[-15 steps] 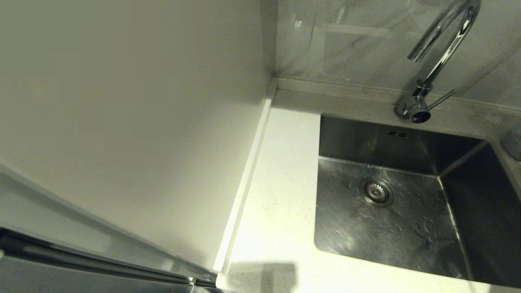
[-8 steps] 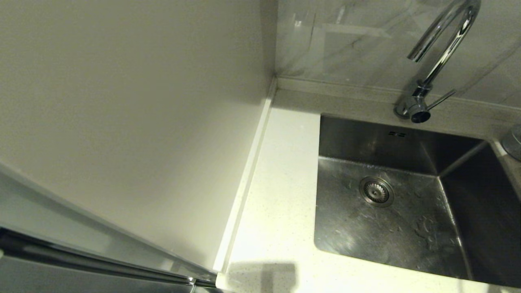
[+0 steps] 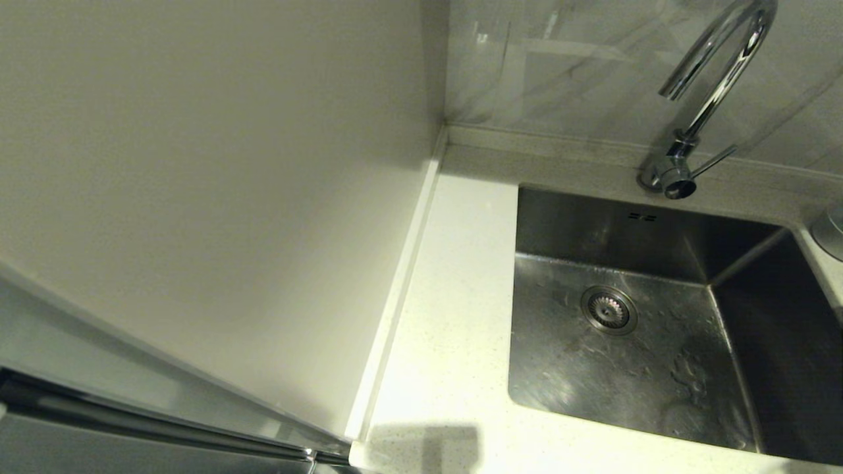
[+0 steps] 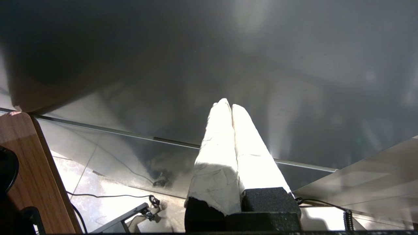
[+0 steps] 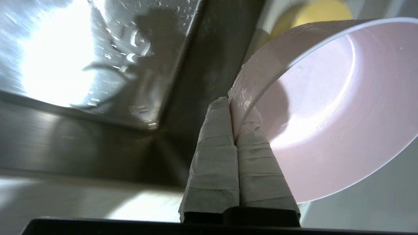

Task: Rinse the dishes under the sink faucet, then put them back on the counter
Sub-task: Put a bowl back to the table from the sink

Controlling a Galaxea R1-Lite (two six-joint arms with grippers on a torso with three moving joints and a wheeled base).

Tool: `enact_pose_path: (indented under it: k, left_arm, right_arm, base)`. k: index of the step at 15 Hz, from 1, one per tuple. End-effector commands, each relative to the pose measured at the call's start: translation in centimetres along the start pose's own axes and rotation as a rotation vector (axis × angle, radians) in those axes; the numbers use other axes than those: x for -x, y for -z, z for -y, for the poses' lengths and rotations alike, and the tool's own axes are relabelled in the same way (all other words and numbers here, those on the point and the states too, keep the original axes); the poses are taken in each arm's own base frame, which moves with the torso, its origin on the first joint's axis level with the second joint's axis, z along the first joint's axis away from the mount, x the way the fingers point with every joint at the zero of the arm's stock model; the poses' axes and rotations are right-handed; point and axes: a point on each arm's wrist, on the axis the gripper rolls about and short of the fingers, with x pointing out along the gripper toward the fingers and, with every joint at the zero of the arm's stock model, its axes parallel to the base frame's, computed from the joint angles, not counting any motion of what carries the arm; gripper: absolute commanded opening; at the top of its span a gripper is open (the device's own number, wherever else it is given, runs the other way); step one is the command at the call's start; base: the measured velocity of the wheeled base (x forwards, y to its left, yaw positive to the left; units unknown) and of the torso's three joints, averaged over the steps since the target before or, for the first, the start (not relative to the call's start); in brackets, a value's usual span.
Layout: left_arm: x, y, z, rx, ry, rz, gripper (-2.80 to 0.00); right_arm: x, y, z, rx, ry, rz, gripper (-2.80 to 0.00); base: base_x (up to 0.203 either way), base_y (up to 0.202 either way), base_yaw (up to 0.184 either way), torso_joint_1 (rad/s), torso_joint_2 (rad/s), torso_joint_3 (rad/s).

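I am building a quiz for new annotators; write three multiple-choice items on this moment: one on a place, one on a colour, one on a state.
1. Where is the drain strainer?
A. on the sink floor
B. on the counter
C. on the faucet

2. What colour is the bowl that the right gripper holds?
A. blue
B. pale pink
C. black

3. How do the left gripper's jaws stand?
A. wide apart
B. shut on a bowl
C. shut, holding nothing

Key: 1 A, the head view shows it in the basin floor. 2 B, the right wrist view shows a pink bowl pinched by its rim. 3 C, the left wrist view shows the jaws pressed together with nothing between.
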Motion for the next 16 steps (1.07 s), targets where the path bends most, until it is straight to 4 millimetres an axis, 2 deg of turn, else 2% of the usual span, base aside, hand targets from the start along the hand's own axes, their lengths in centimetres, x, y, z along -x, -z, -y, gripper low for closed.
enact_pose_path:
  k: [1, 4, 10, 13, 16]
  left_arm:
    - [0.0, 0.1, 0.0, 0.000, 0.000, -0.002, -2.80]
    - [0.0, 0.1, 0.0, 0.000, 0.000, -0.003, -2.80]
    - [0.0, 0.1, 0.0, 0.000, 0.000, -0.003, -2.80]
    - [0.0, 0.1, 0.0, 0.000, 0.000, -0.003, -2.80]
    - [0.0, 0.1, 0.0, 0.000, 0.000, -0.003, -2.80]
  right_arm:
    - [3.2, -1.1, -0.4, -0.129, -0.011, 0.002, -2.80]
    - [5.1, -1.7, -0.7, -0.222, -0.066, -0.058, -2.80]
    - [6.2, -3.6, 0.5, -0.420, -0.178, -0.280, -2.80]
    - [5.7, -4.4, 1.2, -0.549, -0.217, -0.418, -2.80]
    - [4.6, -4.7, 1.7, -0.608, -0.226, -0.540, -2.80]
  base:
    - [0.000, 0.000, 0.000, 0.000, 0.00, 0.000]
    - [0.000, 0.000, 0.000, 0.000, 0.00, 0.000]
    - [0.000, 0.000, 0.000, 0.000, 0.00, 0.000]
    - [0.000, 0.000, 0.000, 0.000, 0.00, 0.000]
    - [0.000, 0.000, 0.000, 0.000, 0.00, 0.000]
